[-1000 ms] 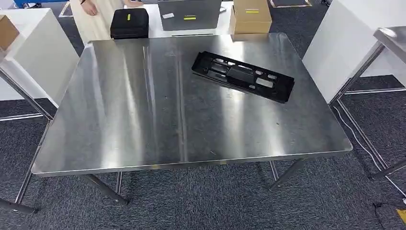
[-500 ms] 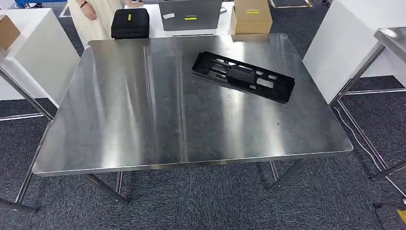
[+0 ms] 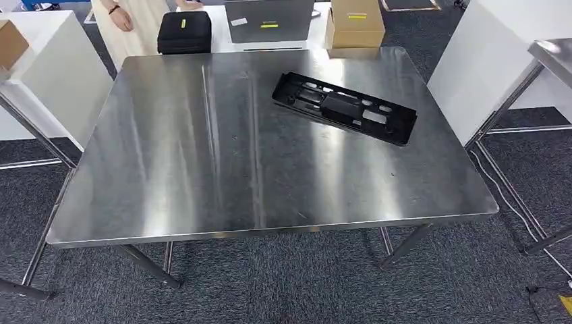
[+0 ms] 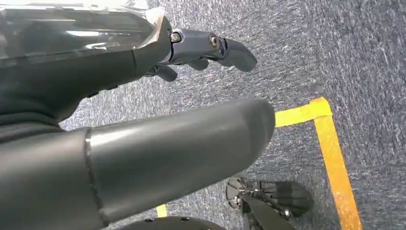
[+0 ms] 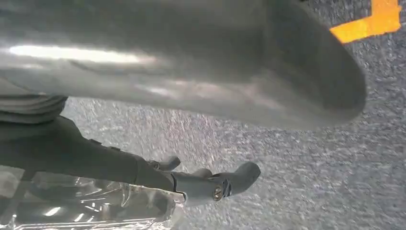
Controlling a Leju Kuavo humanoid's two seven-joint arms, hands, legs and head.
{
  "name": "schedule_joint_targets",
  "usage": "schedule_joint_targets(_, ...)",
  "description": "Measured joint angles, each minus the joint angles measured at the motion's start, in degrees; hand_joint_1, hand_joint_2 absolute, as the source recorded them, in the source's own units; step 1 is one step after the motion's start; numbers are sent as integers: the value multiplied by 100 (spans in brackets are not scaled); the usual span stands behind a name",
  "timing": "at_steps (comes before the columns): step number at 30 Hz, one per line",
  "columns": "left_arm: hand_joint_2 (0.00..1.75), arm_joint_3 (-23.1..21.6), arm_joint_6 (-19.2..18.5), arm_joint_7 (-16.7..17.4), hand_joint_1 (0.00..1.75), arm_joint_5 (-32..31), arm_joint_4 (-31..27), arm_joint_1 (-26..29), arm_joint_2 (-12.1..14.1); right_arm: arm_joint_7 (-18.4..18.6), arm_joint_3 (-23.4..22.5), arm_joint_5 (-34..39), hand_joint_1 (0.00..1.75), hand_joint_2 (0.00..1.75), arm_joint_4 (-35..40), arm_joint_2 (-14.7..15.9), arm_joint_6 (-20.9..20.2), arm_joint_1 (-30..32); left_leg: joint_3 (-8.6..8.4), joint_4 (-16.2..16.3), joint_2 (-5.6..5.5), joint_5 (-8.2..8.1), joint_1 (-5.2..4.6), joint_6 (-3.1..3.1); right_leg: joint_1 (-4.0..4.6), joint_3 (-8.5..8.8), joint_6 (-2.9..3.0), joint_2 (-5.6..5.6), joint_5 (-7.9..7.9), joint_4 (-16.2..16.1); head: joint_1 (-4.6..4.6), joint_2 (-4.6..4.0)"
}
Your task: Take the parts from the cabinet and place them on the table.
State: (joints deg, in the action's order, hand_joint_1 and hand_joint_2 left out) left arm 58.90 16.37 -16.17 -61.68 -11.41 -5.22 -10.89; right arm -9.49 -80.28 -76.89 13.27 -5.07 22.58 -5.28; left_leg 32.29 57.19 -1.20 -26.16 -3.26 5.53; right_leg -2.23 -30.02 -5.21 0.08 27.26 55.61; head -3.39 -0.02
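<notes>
A long black plastic part (image 3: 344,108) with several cut-outs lies flat and slanted on the back right of the steel table (image 3: 202,169). Nothing touches it. My left hand (image 4: 124,67) hangs over grey carpet with its fingers (image 4: 225,48) stretched out, apart from the thumb and holding nothing. My right hand (image 5: 95,158) hangs the same way above the carpet, its fingers (image 5: 230,179) spread from the thumb and empty.
Behind the table stand a black case (image 3: 183,32), a grey laptop (image 3: 268,20) and a cardboard box (image 3: 356,22), with a person (image 3: 128,27) at the far left. A white block (image 3: 485,67) and another steel table (image 3: 553,54) stand right. Yellow floor tape (image 4: 330,143) runs below my left hand.
The whole picture has drifted slightly, so the camera moved a little. The person's hand behind the table has shifted left. The black part has stayed in place.
</notes>
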Motion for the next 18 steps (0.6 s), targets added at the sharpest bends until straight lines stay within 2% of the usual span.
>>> schedule_joint_targets(1,0,-11,-2,-2,0,0,0,2,11,4,2,0,0,0,-4,-2,0,-1,-17,-61,8,42,59,42,29,-11,-10,-1,28,47,0,0)
schedule_joint_targets(2,0,-22,-6,-2,0,0,0,5,18,9,2,2,0,0,-7,-4,0,-1,-17,-67,15,51,75,56,13,-61,20,-10,136,212,4,0)
schedule_joint_targets(4,0,-44,-11,-4,0,0,0,8,42,13,2,2,0,0,-22,-22,0,2,5,-66,51,67,94,76,42,-439,132,-7,591,1030,72,0)
schedule_joint_targets(5,0,-48,-11,-4,0,-2,0,13,42,20,2,9,0,0,-22,-22,0,4,22,-64,70,70,94,80,46,-662,163,-8,792,1498,72,0)
schedule_joint_targets(6,0,-52,-11,-2,0,-7,0,20,42,53,2,24,0,0,-26,-22,0,6,35,-62,78,78,89,78,65,-810,164,-6,911,1844,83,0)
schedule_joint_targets(7,0,-57,-17,-2,0,-15,0,23,44,68,2,33,0,0,-33,-22,0,16,46,-60,83,87,84,69,82,-832,134,-7,907,1932,79,0)
schedule_joint_targets(8,0,-57,-24,-2,0,-15,0,25,48,92,2,44,0,0,-33,-22,2,25,50,-58,83,95,83,56,98,-689,97,-7,801,1709,83,0)
schedule_joint_targets(9,0,-57,-48,-2,0,-15,0,25,53,116,2,44,0,0,-33,-22,2,32,49,-57,81,102,83,44,108,-440,61,-7,628,1266,87,0)
schedule_joint_targets(10,0,-57,-66,-2,0,-15,0,24,57,116,2,41,0,0,-35,-22,2,34,48,-53,81,109,83,31,115,-122,40,-9,434,687,94,0)
schedule_joint_targets(11,0,-57,-72,2,0,-13,0,24,57,116,2,31,0,0,-35,-22,2,29,49,-47,82,118,83,14,119,149,54,-12,299,199,105,0)
schedule_joint_targets(12,0,-57,-85,4,0,-2,0,24,61,116,4,18,0,0,-37,-24,2,27,55,-12,85,107,40,-23,173,151,136,-6,210,52,105,0)
schedule_joint_targets(13,0,-57,-89,4,0,-2,0,24,66,116,4,7,0,0,-39,-29,2,30,59,-14,85,120,47,-58,166,143,209,-7,169,55,94,0)
schedule_joint_targets(15,0,-57,-105,4,0,4,0,25,74,118,4,0,0,0,-48,-33,2,39,63,-22,85,151,71,-114,197,130,266,-7,142,56,98,0)
schedule_joint_targets(16,0,-57,-105,4,0,4,0,29,98,118,4,-2,0,0,-61,-61,-2,39,84,-1,84,154,52,-137,69,129,339,-9,93,14,101,0)
schedule_joint_targets(17,0,-57,-105,2,0,4,0,31,112,118,9,-2,0,0,-74,-72,-2,19,138,90,71,25,92,-210,60,158,377,-21,60,13,118,0)
schedule_joint_targets(18,0,-57,-105,4,0,18,0,32,112,118,11,-15,0,0,-74,-68,-2,16,226,329,79,-233,138,-296,54,118,417,-24,38,16,81,0)
